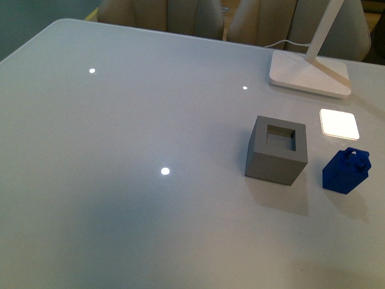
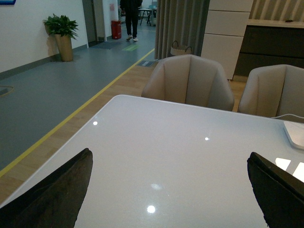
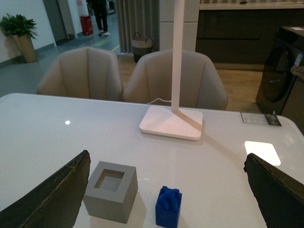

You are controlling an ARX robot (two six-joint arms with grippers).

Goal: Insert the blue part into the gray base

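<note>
Front view, nearest first: the glossy white tabletop (image 1: 120,150) carries a matte gray cube with a square hole in its top face (image 1: 274,165), standing upright on the right half. Just beside it on the right, apart and not touching, stands a small deep-blue plastic block with a lumpy top and a small loop (image 1: 346,171). The blue block rests on the tabletop, outside the cube's hole. Beyond the two lies a bright square patch of reflected light (image 1: 338,123). Farther back sits a flat white lamp base (image 1: 310,75) with a slanted white stem rising from it. Past the far edge of the tabletop stand beige upholstered chairs (image 1: 180,15). Neither arm shows in this view.

In the right wrist view, the right end effector (image 3: 166,156) has its two dark fingers spread wide and holds nothing. The gray cube and the blue block stand on the tabletop between the fingers, with the lamp base behind them.

In the left wrist view, the left end effector (image 2: 168,156) is likewise spread wide with nothing in it, over bare tabletop. Chairs and a potted green plant (image 2: 61,28) stand beyond.
</note>
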